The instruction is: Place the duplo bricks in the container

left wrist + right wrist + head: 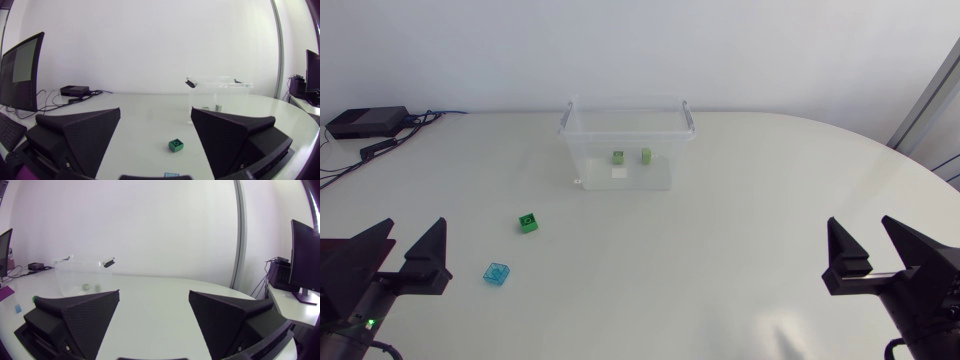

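A clear plastic container (627, 135) stands at the table's far middle, with two green bricks (618, 157) (646, 155) inside. A dark green brick (528, 222) and a light blue brick (497, 273) lie on the table at the near left. My left gripper (408, 254) rests open at the near left corner, just left of the blue brick, nothing between its fingers. In the left wrist view the green brick (176, 145) lies ahead of the open gripper (155, 132), the container (220, 97) farther off. My right gripper (873, 252) stands open at the near right, empty.
A black box (365, 122) with cables sits at the far left corner. The right wrist view shows the container (85, 272) far off beside its open gripper (154, 312).
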Controlling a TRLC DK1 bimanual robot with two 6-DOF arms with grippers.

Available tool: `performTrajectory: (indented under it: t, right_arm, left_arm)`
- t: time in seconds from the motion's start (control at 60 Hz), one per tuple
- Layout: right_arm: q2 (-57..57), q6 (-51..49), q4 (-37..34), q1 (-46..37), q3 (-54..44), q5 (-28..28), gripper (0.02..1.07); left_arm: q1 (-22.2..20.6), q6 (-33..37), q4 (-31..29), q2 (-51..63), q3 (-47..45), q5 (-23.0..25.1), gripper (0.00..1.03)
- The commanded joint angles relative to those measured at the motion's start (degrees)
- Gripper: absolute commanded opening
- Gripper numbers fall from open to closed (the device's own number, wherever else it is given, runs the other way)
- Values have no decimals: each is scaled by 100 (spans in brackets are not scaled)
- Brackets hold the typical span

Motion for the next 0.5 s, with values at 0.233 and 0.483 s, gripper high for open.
performTrajectory:
  t: [0.233, 0.483]
  right_arm:
    - [-52, 95, -52, -23, -117, -39, 102]
    - [-52, 95, -52, -23, -117, -39, 102]
  left_arm:
    - [-80, -93, -4, -52, -102, 29, 99]
    - [-150, -102, -109, -52, 338, 29, 94]
